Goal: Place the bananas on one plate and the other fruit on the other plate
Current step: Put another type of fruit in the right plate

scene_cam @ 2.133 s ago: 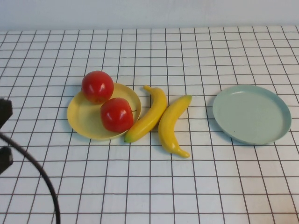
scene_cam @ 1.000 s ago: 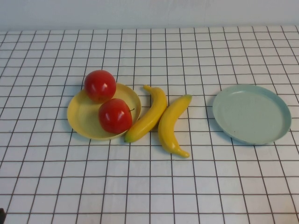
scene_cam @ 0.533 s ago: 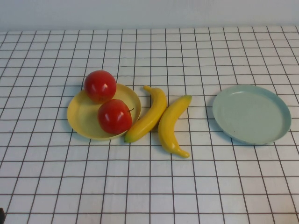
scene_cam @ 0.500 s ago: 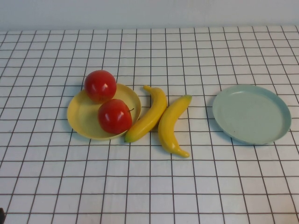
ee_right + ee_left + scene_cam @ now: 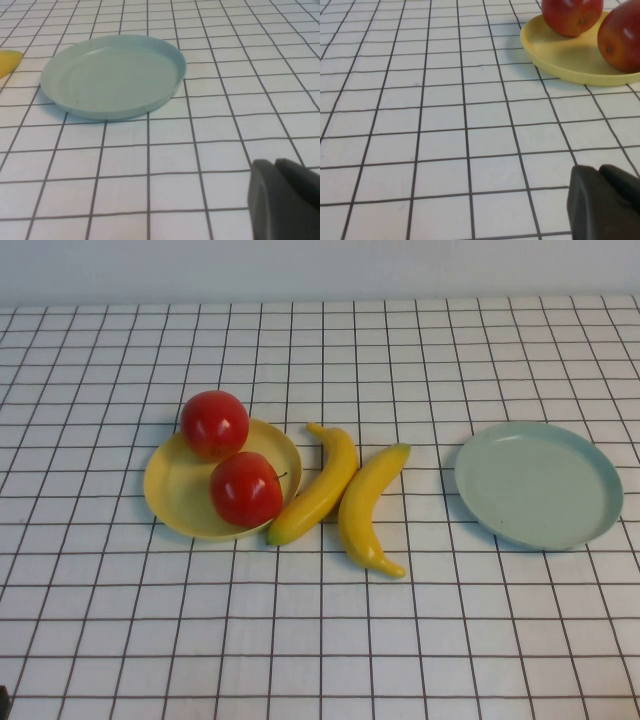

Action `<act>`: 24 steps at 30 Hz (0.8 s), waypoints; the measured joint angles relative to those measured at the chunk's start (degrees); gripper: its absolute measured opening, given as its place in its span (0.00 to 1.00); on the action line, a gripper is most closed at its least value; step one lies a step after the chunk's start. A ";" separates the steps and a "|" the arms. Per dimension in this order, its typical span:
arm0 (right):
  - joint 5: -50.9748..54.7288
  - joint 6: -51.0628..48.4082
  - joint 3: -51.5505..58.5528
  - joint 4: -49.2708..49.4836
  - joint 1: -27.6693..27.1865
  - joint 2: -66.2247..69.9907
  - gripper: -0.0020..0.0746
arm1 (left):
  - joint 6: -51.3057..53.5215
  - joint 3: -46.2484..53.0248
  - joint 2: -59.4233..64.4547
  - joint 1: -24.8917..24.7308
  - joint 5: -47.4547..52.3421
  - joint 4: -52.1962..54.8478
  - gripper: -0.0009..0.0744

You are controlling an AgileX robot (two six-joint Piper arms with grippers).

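Observation:
Two red apples (image 5: pixel 214 424) (image 5: pixel 246 488) sit on the pale yellow plate (image 5: pixel 175 490) at the left; the rear one rests on its far rim. Two yellow bananas (image 5: pixel 320 485) (image 5: pixel 365 505) lie side by side on the cloth just right of that plate. The pale blue-green plate (image 5: pixel 540 485) at the right holds nothing. Neither arm shows in the high view. My left gripper (image 5: pixel 600 171) is shut and empty, low over the cloth short of the yellow plate (image 5: pixel 560 60) and apples (image 5: pixel 571 15). My right gripper (image 5: pixel 276 163) is shut and empty, short of the blue-green plate (image 5: pixel 112 75).
A white cloth with a black grid (image 5: pixel 320 640) covers the whole table. A pale wall runs along the far edge. A banana tip (image 5: pixel 9 61) shows at the edge of the right wrist view.
The left arm, seen at the high view's left edge 2.1 s ago, has drawn back out of view. The apples shifted slightly on the yellow plate, then stayed still.

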 joint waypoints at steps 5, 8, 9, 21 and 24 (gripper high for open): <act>0.00 0.00 0.00 0.00 0.00 0.00 0.01 | 0.00 0.00 0.00 0.00 0.00 0.10 0.01; 0.00 0.00 0.00 -0.29 0.00 0.00 0.01 | 0.00 0.00 0.00 0.00 0.00 0.33 0.01; 0.00 0.00 0.00 -0.44 0.00 0.00 0.01 | 0.00 0.00 0.00 0.00 0.00 0.46 0.01; -12.25 9.12 0.09 41.96 0.00 0.00 0.01 | 0.00 0.00 0.00 0.00 0.00 0.48 0.01; -14.39 9.65 0.09 47.26 0.00 0.00 0.01 | 0.00 0.00 0.00 0.00 0.00 0.48 0.01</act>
